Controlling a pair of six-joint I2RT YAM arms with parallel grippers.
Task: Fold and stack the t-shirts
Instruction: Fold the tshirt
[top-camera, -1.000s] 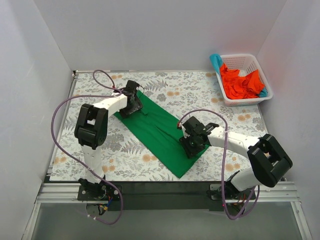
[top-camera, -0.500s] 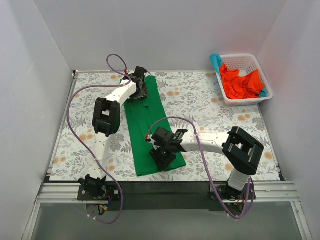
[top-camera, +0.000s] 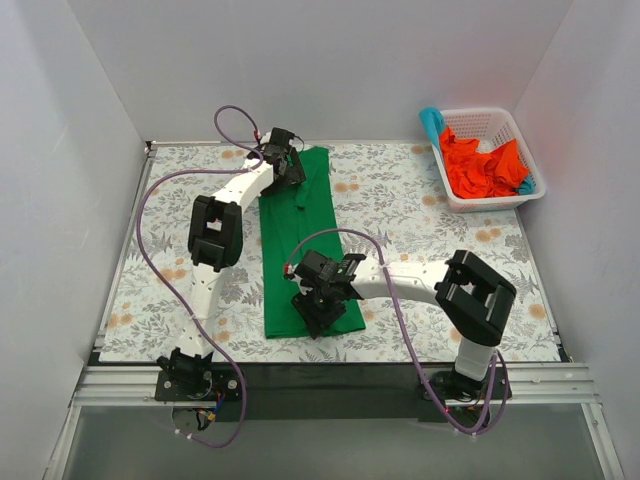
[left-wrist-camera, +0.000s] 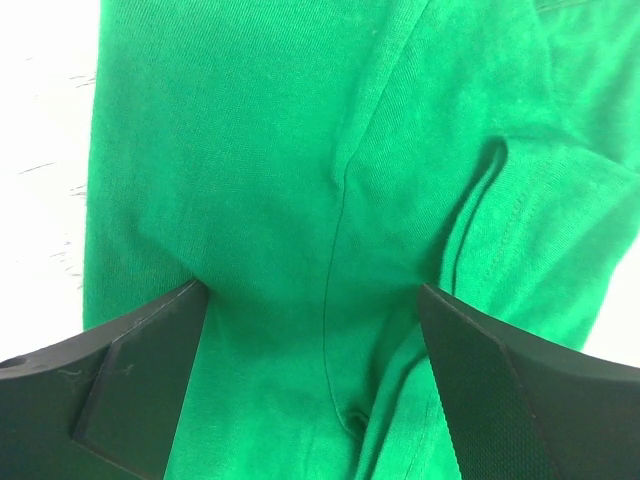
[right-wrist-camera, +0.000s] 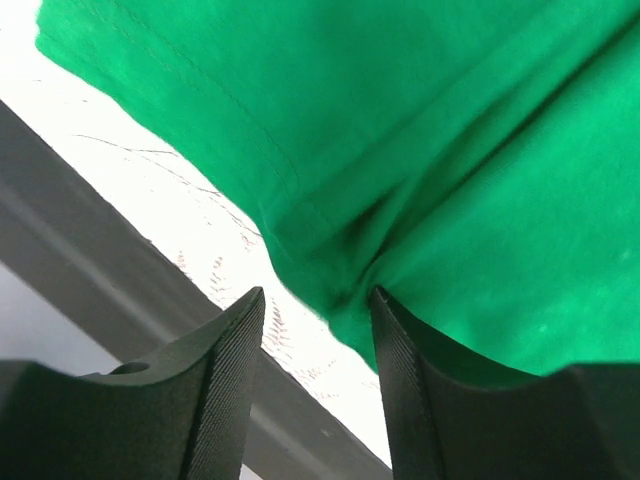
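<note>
Lab rig: white enclosure walls (top-camera: 330, 70), aluminium rail (top-camera: 120, 385).

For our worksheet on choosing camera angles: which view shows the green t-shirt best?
The top external view: the green t-shirt shows end to end, stretched out on the table. The left wrist view shows only a close patch of folds and a seam; the right wrist view only a hemmed edge.

Open mat (top-camera: 420, 220) right of green t-shirt (top-camera: 295, 230), basket (top-camera: 495, 203) beyond

High rear camera overlooks everything; wrist cameras, seemingly downward, hug the t-shirt (top-camera: 285, 225).
</note>
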